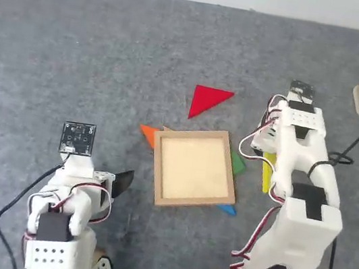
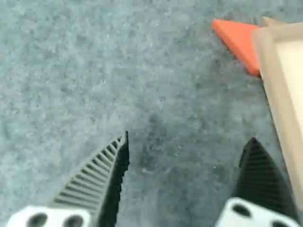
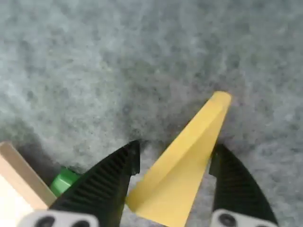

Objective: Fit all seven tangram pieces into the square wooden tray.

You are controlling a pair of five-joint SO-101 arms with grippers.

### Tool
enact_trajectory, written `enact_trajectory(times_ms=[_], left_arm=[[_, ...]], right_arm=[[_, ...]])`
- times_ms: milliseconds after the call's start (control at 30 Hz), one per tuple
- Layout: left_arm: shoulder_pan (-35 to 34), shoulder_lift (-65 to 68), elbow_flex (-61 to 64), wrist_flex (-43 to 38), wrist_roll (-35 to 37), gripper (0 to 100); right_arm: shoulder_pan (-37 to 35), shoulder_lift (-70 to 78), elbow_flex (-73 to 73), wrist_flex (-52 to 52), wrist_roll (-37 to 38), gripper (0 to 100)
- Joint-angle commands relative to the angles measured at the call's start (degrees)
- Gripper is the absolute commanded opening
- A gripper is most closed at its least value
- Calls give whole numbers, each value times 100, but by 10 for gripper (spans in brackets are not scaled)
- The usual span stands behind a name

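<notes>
The yellow triangle (image 3: 187, 165) sits between the jaws of the right gripper (image 3: 174, 147), which pinch its slanted sides. It looks light, hard and smooth, so it could slip; hold the flat edges. The left gripper (image 2: 186, 142) has its jaws spread wide, holding nothing

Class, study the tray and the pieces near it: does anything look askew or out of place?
The tray sits empty and askew. An orange piece, a green piece and a blue piece poke out at its edges, seemingly tucked partly under it.
</notes>
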Motion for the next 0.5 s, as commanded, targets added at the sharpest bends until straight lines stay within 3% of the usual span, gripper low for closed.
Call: enact_trajectory(times_ms=[0,200,467], left_arm=[[26,-105,-110,-9,-9,354],[26,-105,-110,-9,-9,354],[26,-105,-110,-9,-9,354]], right_arm=[[75,-92,-97,-66,-123,239],[145,-57,-97,-75,-123,91],[145,-163,-70,40,132,6]])
